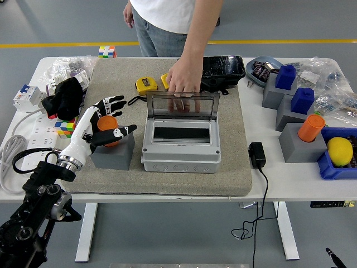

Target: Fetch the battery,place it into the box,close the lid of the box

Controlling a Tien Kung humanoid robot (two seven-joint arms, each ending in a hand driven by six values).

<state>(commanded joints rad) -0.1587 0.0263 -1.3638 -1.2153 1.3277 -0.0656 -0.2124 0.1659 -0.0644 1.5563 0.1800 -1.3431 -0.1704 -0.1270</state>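
Note:
An orange battery (106, 123) stands upright in a grey block (112, 152) on the left of the grey mat. My left hand (113, 119) reaches around it: the fingers (111, 104) are spread behind it, the thumb (121, 133) lies in front, and they are not closed on it. To the right is the grey box (181, 146), with its clear lid (182, 104) raised upright. A person's hand (184, 77) rests just behind the lid's top edge. My right arm is out of sight but for a fingertip at the bottom right corner.
A yellow tape measure (146, 85) and a black case (223, 68) lie behind the box. Grey blocks with blue batteries (285, 76) and an orange one (310, 128) stand at the right, by a blue tray (329, 167) holding a lemon. A black adapter (257, 154) sits right of the mat.

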